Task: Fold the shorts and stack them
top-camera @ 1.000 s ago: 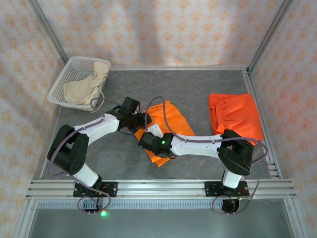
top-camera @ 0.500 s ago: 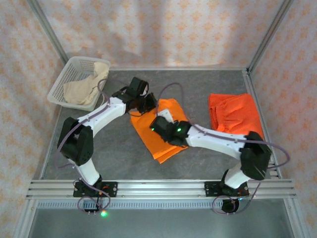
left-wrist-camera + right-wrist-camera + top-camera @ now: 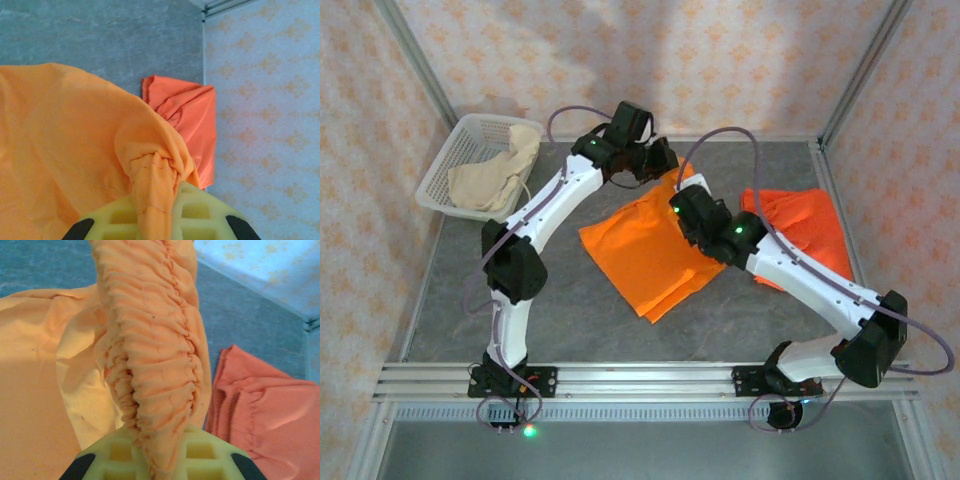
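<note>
step: spread orange shorts point(image 3: 640, 255) | left gripper point(image 3: 660, 160) pinches them at 12 o'clock, right gripper point(image 3: 688, 208) at 2 | next: lay flat, fold

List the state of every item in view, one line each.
Middle orange shorts: spread out, far edge held up.
Right orange shorts: folded, lying on the table.
Cream shorts: crumpled in the basket.
Basket: upright, holding the cream shorts.
Left gripper: shut on middle orange shorts.
Right gripper: shut on middle orange shorts.
</note>
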Controlling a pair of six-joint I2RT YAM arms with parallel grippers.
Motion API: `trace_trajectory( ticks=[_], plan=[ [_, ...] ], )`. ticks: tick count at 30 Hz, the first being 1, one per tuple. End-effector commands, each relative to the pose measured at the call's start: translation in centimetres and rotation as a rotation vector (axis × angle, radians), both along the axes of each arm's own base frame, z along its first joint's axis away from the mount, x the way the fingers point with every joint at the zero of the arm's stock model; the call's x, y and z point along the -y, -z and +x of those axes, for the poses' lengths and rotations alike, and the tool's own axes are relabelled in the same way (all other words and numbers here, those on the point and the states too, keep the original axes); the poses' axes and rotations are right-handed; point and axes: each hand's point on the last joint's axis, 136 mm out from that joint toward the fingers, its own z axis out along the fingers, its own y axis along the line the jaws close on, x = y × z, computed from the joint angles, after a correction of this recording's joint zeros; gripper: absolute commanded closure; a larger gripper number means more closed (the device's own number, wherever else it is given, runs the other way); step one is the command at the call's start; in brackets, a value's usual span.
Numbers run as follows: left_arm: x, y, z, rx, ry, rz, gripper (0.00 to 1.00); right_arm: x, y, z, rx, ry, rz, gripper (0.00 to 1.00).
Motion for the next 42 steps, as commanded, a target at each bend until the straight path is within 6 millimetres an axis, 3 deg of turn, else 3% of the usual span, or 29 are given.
trace_trajectory(
  ticks=[1, 4, 6, 14, 23, 28, 33, 42],
  plan=[
    [-1.8, -2.5, 1.5, 0.063, -0.045, 0.036, 1.00, 2.2, -3.5, -0.8, 0.048, -0.003, -0.062, 0.94],
    [-1.8, -3.7, 1.4, 0.091, -0.035, 0.036, 1.00, 1.7, -4.9, -0.7, 0.065, -0.025, -0.037, 0.93],
    [-2.1, -3.6, 1.0, 0.095, -0.029, 0.052, 1.00, 0.9, -4.5, -0.9, 0.036, -0.062, -0.010, 0.93],
    [-5.6, 0.2, -2.0, 0.096, -0.042, 0.173, 1.00, -2.9, 2.1, -2.4, -0.086, -0.146, -0.067, 0.93],
    [-9.1, 9.5, -5.7, 0.001, -0.067, 0.261, 1.00, -7.2, 10.0, -5.6, -0.216, -0.224, -0.150, 0.92],
    [-10.8, 14.1, -7.6, -0.067, -0.079, 0.304, 1.00, -9.5, 13.3, -7.5, -0.281, -0.265, -0.135, 0.90],
    [-11.9, 17.1, -9.0, -0.107, -0.103, 0.313, 0.99, -10.8, 16.6, -9.4, -0.385, -0.286, -0.112, 0.84],
    [-13.4, 22.3, -11.6, -0.189, -0.129, 0.345, 0.94, -11.0, 22.3, -13.2, -0.652, -0.289, -0.114, 0.71]
  ],
)
